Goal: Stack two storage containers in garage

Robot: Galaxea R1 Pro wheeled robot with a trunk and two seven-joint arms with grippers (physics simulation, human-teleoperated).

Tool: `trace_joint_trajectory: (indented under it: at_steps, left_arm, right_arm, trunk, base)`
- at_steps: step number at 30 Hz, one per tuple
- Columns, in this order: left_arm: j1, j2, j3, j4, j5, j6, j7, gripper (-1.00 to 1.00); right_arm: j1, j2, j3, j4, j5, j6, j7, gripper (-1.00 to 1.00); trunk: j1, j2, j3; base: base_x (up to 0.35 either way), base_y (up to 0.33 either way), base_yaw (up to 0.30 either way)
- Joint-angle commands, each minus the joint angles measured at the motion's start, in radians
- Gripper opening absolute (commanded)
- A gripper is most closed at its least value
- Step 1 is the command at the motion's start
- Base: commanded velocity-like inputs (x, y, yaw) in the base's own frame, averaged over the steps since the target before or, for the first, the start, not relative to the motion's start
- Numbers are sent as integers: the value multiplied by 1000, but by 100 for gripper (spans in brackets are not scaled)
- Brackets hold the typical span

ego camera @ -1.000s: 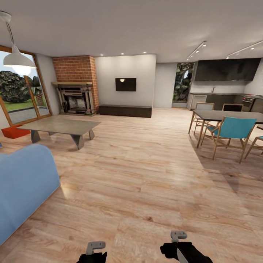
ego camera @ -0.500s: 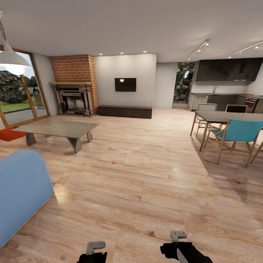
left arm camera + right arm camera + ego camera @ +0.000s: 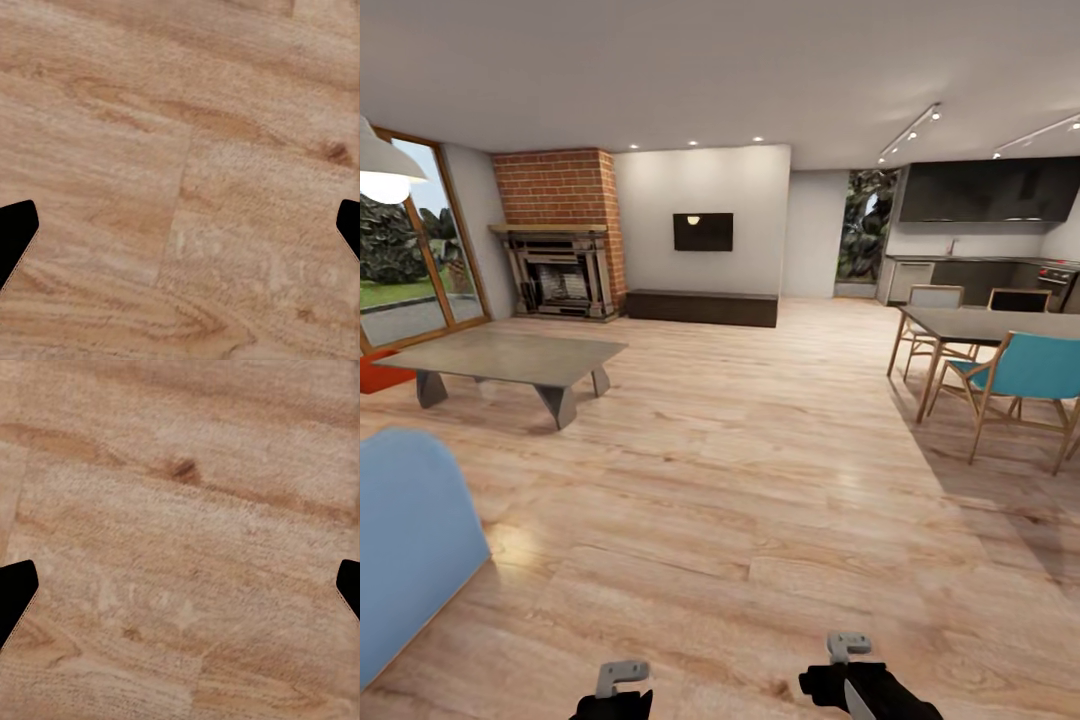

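A light wood-plank floor [image 3: 760,480] runs across the living room, glossy in patches and marked with darker knots. At the far wall stand a brick fireplace [image 3: 560,235], a wall TV [image 3: 703,231] and a long dark cabinet [image 3: 702,306] beneath it. A grey low table [image 3: 500,357] sits on the planks at the head view's left, and just past its far left end an orange-red storage container [image 3: 375,372] shows partly at the picture's edge, on the floor in front of the large window [image 3: 405,250]. The corner of a blue sofa [image 3: 410,555] is nearest the camera on the left. On the right are a dining table [image 3: 1000,322] with wooden chairs, one with a teal seat and back [image 3: 1035,365], and behind them a dark kitchen counter [image 3: 970,275]. Both arms are held low at the bottom of the head view, well apart from all the furniture: the left gripper [image 3: 620,685] and the right gripper [image 3: 848,660] point down over bare planks. In each wrist view the dark fingertips [image 3: 16,236] [image 3: 16,596] sit at opposite edges with floor between them, so both pairs of fingers are spread wide and hold nothing
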Motion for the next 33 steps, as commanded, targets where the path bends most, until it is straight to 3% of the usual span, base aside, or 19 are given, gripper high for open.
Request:
trace_joint_trajectory:
  at_steps: [1,33]
  left_arm:
    - [-1,0,-8,1,10,-4,0,100]
    - [-1,0,-8,1,10,-4,0,100]
  right_arm:
    - [0,0,-3,-2,3,6,3,100]
    - [0,0,-3,-2,3,6,3,100]
  trunk:
    - [1,0,-1]
    - [1,0,-1]
  base:
    - [343,0,0]
    - [343,0,0]
